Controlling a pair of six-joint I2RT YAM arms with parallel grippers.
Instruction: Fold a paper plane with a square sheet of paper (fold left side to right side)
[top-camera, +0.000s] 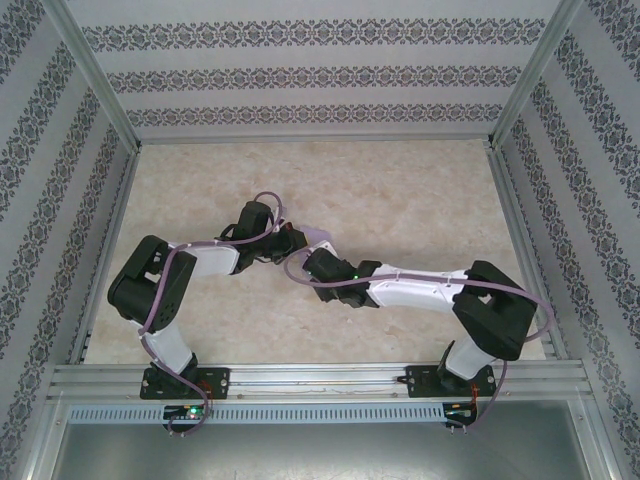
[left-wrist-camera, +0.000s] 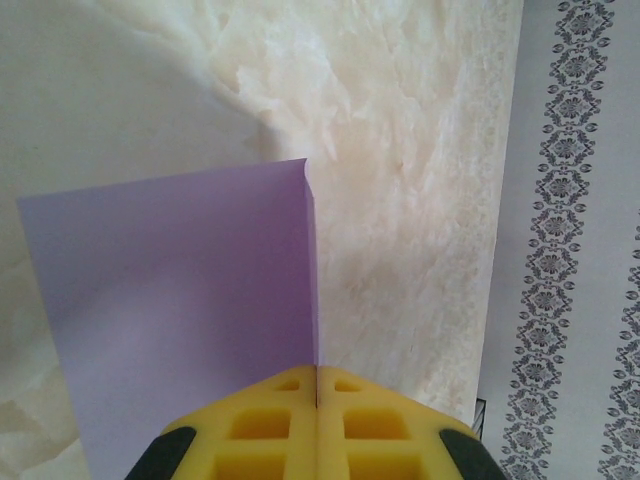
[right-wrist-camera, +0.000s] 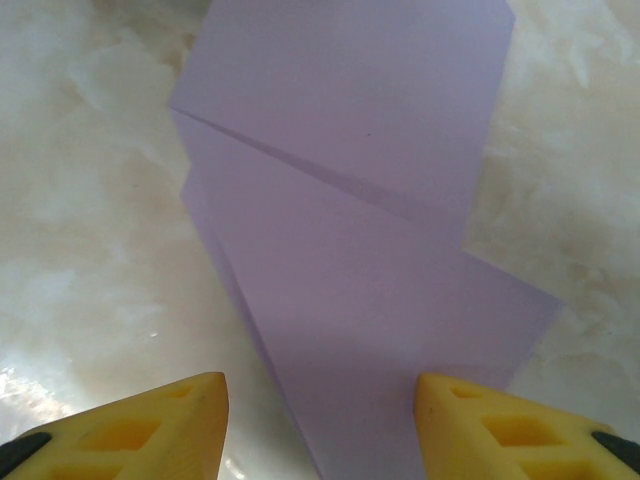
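The square sheet of paper (right-wrist-camera: 350, 250) is pale purple and partly folded, with one layer lying slanted over another, and it sits near the middle of the table (top-camera: 420, 200) where the two arms meet. The left gripper (left-wrist-camera: 316, 380) is closed tight, and it pinches the edge of the paper between its yellow fingers (left-wrist-camera: 270, 430), holding that side up off the table. The right gripper (right-wrist-camera: 320, 400) has its fingers apart and holds nothing, and the paper lies under the gap between them.

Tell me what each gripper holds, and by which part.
The left gripper has its fingers shut on one edge of the lavender paper; the right gripper is open, holding nothing.
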